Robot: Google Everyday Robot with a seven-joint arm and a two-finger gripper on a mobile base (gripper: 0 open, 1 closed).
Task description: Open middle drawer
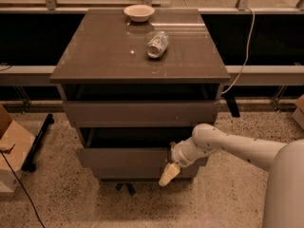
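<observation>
— So, middle drawer (123, 158)?
— Second front down on the cabinet (95, 51). Partly open, standing forward of the upper drawer front (142, 112), with a dark gap above it.
— Gripper?
— Pale gripper (168, 175) at that drawer's lower right edge, tipped down-left. Touching the front or just before it: can't tell. Wide or closed: wide.
— Arm?
— White arm (228, 146) reaches in from the right.
— Cabinet top?
— Bowl (139, 12) at the back, can (157, 43) on its side nearer centre, apart.

bowl (139, 12) upright | can (157, 44) on its side, apart from bowl | cardboard box (12, 146) far left
</observation>
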